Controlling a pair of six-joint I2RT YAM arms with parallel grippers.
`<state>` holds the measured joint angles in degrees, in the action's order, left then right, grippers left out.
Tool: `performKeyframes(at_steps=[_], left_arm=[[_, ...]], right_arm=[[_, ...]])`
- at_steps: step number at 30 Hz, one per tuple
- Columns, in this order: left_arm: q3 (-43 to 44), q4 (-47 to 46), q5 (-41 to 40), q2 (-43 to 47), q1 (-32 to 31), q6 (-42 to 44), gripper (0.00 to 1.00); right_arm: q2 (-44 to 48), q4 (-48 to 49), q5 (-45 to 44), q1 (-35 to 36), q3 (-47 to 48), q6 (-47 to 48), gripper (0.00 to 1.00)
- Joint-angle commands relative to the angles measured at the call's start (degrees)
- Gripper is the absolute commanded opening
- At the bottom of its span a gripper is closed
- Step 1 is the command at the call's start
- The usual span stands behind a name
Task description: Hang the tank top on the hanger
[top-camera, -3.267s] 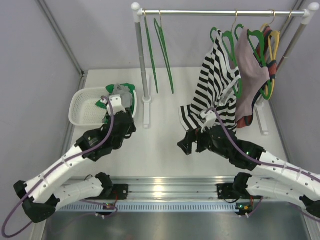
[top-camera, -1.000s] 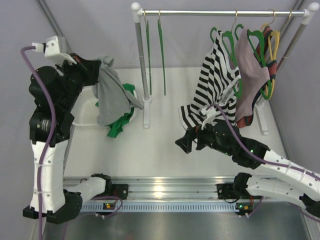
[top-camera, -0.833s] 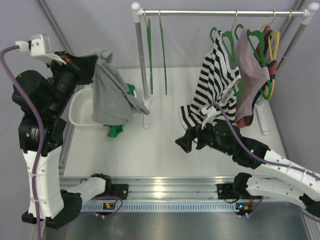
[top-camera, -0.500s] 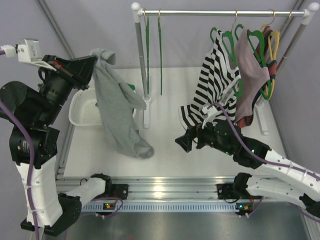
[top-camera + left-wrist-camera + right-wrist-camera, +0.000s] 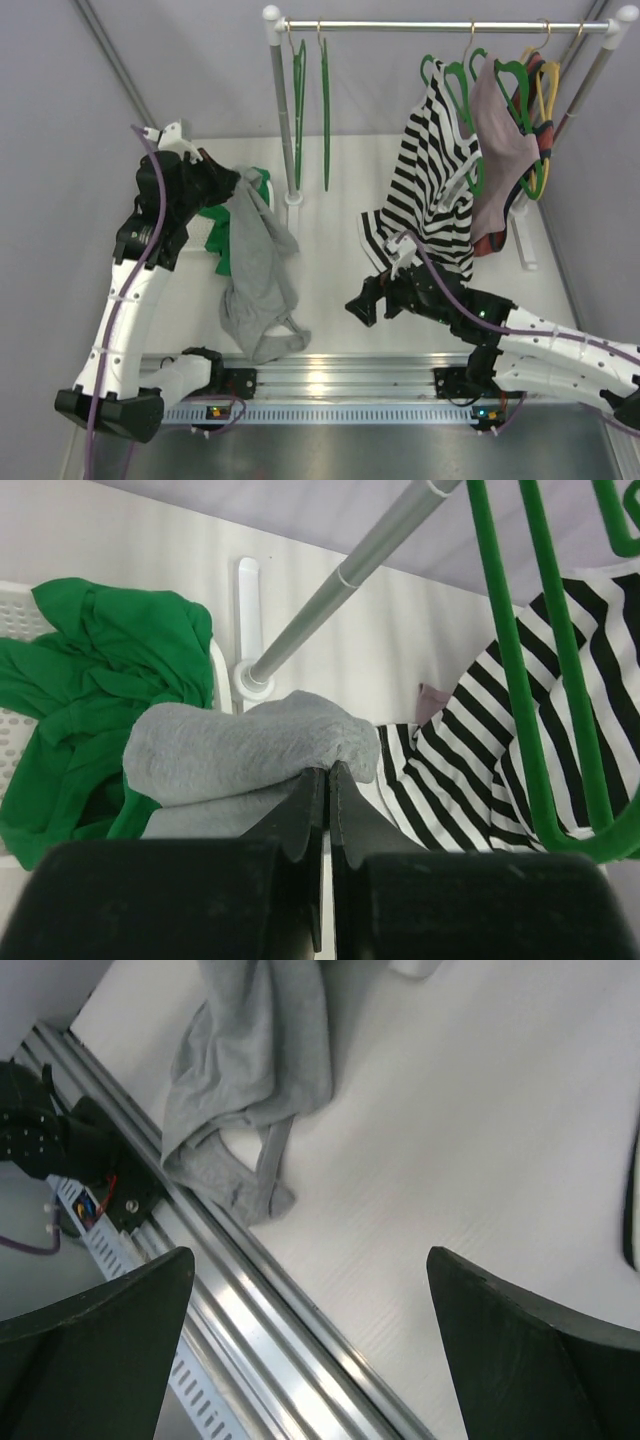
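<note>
The light-grey tank top [image 5: 256,270] hangs from my left gripper [image 5: 233,189], which is shut on its upper end. Its lower end, with the straps, lies crumpled on the table near the front rail [image 5: 232,1165]. In the left wrist view the fingertips [image 5: 316,780] pinch a fold of grey knit [image 5: 240,742]. Two bare green hangers [image 5: 325,110] hang on the rail's left end, just behind and right of the held cloth. My right gripper [image 5: 358,302] hovers low at mid-table, open and empty, right of the tank top.
A white basket [image 5: 12,588] holding a bright green garment [image 5: 215,240] sits behind the left arm. The rack's post [image 5: 283,120] stands beside it. A striped top [image 5: 435,170], a pinkish garment [image 5: 500,140] and yellow hangers [image 5: 548,85] fill the rail's right half.
My left arm has come up from low at the left, drawing the tank top out of the basket; its lower end now rests on the table. The right gripper shifted slightly nearer.
</note>
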<state>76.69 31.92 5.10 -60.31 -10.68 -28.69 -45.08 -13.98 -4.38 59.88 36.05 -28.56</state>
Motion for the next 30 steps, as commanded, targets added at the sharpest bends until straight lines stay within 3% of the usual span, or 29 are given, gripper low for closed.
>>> performKeyframes(at_steps=[1, 8, 13, 23, 30], left_arm=[[3.9, -7.4, -2.8, -1.0, -0.1, -0.7, 0.0], [12.5, -6.3, -4.6, -5.2, -0.1, -0.2, 0.0], [16.6, -5.0, -3.9, -6.1, -0.1, -0.2, 0.0], [23.2, -1.8, -2.4, -6.0, -0.1, 0.1, 0.0], [24.5, -0.8, -1.4, -6.1, -0.1, 0.3, 0.0]], right_arm=[[-4.7, 9.0, -2.9, 7.2, -0.5, -0.2, 1.0], [-20.6, 13.5, -14.1, 18.7, 4.5, 2.7, 0.96], [-31.9, 18.3, -16.2, 24.6, 9.9, 6.8, 0.92], [-46.3, 30.7, -10.2, 26.0, 16.6, 11.7, 0.81], [-57.9, 33.1, -11.8, 26.2, 22.2, 14.5, 0.72]])
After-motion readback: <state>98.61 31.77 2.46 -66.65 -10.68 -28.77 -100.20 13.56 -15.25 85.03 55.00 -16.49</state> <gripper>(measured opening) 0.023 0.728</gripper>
